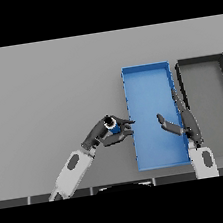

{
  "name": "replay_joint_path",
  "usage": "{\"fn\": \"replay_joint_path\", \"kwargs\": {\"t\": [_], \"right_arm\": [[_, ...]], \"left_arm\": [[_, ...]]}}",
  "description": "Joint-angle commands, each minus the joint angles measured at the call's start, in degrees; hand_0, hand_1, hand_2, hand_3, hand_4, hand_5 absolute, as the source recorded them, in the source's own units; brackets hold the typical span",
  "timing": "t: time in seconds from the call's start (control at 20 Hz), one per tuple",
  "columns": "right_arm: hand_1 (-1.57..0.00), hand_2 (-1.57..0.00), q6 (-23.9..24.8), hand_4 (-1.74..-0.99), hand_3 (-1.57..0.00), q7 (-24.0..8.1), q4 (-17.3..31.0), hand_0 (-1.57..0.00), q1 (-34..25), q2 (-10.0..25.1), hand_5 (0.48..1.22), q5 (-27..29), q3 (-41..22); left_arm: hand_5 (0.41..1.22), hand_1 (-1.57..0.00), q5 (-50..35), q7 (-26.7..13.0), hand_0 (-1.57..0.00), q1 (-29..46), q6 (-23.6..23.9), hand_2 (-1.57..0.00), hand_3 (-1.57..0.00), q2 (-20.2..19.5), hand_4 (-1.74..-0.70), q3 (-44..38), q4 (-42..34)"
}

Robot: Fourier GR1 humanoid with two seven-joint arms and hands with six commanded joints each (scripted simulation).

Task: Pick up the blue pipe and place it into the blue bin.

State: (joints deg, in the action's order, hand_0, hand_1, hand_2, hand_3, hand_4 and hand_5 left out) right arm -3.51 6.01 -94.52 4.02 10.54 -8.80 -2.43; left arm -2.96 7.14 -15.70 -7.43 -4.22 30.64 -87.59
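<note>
My left hand (105, 133) is curled round a short blue pipe (112, 127) with a dark open end, held just left of the blue bin's left wall. The blue bin (146, 70) is a long rectangular tray lying lengthwise on the grey table. My right hand (184, 121) hovers over the bin's right side with straight fingers and thumb spread, holding nothing. The pipe's lower part is hidden by my left fingers.
A dark grey bin (200, 61) of the same shape lies directly right of the blue bin. The grey table (49, 87) stretches wide to the left and back.
</note>
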Motion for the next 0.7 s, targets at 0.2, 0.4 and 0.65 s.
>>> {"fn": "replay_joint_path", "kwargs": {"t": [0.2, 0.4, 0.65], "right_arm": [[0.0, 0.0, 0.0, -1.151, 0.0, 1.6, -0.3, 0.0, 0.6, 0.9, 0.643, 0.4, 1.0], [0.0, 0.0, 3.7, -1.138, 0.0, 1.5, -5.4, 0.0, 5.7, -0.9, 0.643, -2.7, -0.2], [0.0, -0.02, 7.1, -1.187, 0.0, -1.2, -12.8, 0.0, 10.3, -2.9, 0.642, -6.1, -1.7]], "left_arm": [[1.22, -1.57, 0.9, -4.0, -1.57, 0.0, -1.6, -1.57, -1.57, 0.5, -1.47, 0.0, -1.9], [1.22, -1.57, 2.4, -3.4, -1.57, 0.8, -2.4, -1.57, -1.57, 1.3, -1.47, -0.2, -0.8], [1.22, -1.57, 3.7, -3.1, -1.57, 0.2, -3.4, -1.57, -1.57, 2.5, -1.47, -1.3, -0.1]]}}
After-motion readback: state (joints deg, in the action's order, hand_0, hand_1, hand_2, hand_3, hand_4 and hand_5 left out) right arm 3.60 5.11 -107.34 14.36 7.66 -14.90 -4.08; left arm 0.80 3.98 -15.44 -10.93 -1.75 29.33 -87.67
